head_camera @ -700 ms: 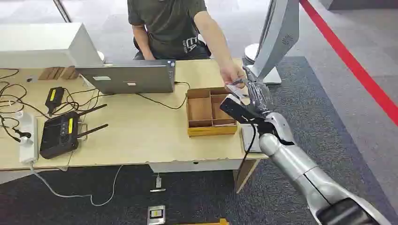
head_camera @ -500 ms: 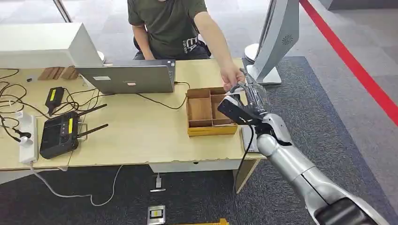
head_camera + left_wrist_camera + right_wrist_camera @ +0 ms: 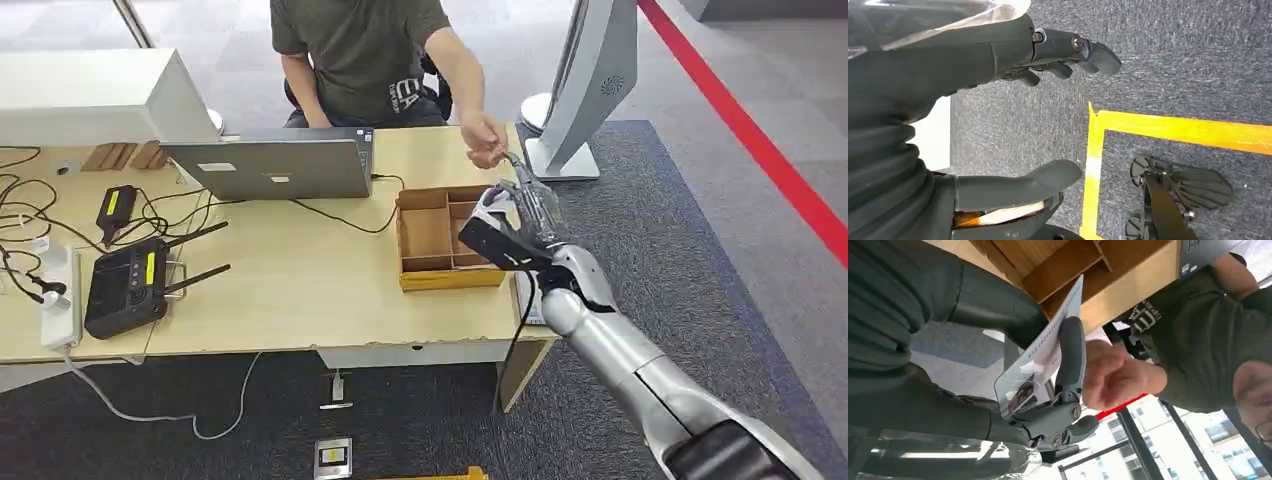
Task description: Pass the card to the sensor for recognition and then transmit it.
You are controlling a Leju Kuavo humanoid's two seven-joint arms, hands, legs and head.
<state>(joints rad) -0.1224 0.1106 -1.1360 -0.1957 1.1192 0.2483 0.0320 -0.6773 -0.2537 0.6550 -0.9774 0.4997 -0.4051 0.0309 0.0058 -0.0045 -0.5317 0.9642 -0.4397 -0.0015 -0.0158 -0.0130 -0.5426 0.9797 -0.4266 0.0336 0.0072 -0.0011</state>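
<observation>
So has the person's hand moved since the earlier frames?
Yes. The person's hand has pulled back from the right hand and card, toward the far table edge, away from the wooden tray.

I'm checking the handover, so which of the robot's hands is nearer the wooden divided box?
Right. The right hand, holding the card, is just beside the wooden box; the left hand hangs down over the carpet.
</observation>
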